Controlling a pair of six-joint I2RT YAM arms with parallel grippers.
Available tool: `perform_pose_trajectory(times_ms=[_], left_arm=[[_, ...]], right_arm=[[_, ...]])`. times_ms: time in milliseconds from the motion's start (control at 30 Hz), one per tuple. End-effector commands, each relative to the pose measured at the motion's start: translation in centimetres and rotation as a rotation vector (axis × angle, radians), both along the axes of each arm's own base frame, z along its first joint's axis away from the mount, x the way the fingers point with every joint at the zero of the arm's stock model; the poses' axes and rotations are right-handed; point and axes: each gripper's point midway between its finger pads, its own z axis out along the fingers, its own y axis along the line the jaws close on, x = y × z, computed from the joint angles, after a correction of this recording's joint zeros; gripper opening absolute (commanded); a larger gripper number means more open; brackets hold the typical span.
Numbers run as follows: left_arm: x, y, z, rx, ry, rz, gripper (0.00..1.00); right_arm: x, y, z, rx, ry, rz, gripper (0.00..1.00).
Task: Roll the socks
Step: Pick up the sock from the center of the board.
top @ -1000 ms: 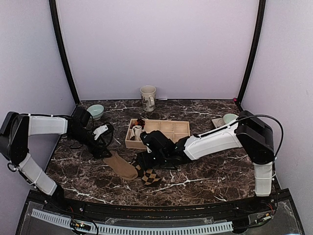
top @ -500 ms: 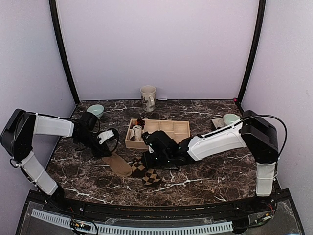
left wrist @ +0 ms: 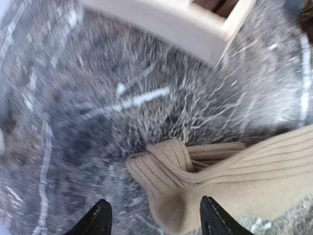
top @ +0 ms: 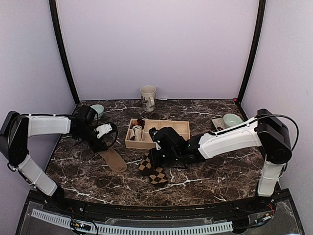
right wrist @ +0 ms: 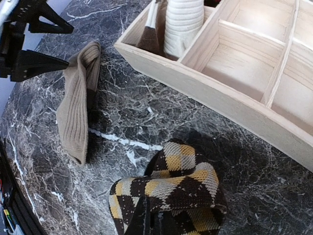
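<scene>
The plain tan sock (top: 113,160) lies flat on the marble, left of centre, its cuff end folded over (left wrist: 171,161). My left gripper (top: 101,143) hangs open just over that end (left wrist: 156,219), with the fabric below the fingers and nothing gripped. The dark brown argyle sock (top: 152,170) sits to its right, bunched and partly raised. My right gripper (top: 150,159) is shut on an edge of this argyle sock (right wrist: 181,186), pinching it at the bottom of the right wrist view (right wrist: 154,220). The tan sock (right wrist: 78,107) also shows there, apart from the argyle one.
A wooden divided tray (top: 168,128) stands behind the socks, with a white striped rolled sock (right wrist: 183,19) and a dark bundle (top: 141,122) in its left end. A mug (top: 147,98) stands at the back, and bowls sit at the left (top: 96,110) and right (top: 230,119).
My left gripper closed on the tan sock's end, then opened and moved slightly toward the back. The right gripper shut on the argyle sock and pulled it right, off the tan sock.
</scene>
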Motion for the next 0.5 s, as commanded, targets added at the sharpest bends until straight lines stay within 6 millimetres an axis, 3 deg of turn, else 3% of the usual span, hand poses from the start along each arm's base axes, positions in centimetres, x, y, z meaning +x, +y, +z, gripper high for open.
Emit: perform_pose_trajectory(times_ms=[0,167,467], left_arm=[[-2.7,-2.5,6.8,-0.164,0.016,-0.102,0.7],[-6.5,-4.6,10.1,-0.326,0.083,-0.203,0.78],[-9.8,-6.9,12.0,-0.533,0.196,-0.272,0.75]], right_arm=[[1.0,2.4,5.5,0.157,-0.029,-0.006,0.0],[1.1,4.5,8.5,0.385,0.072,0.009,0.0],[1.5,6.3,12.6,0.578,0.127,0.08,0.0]])
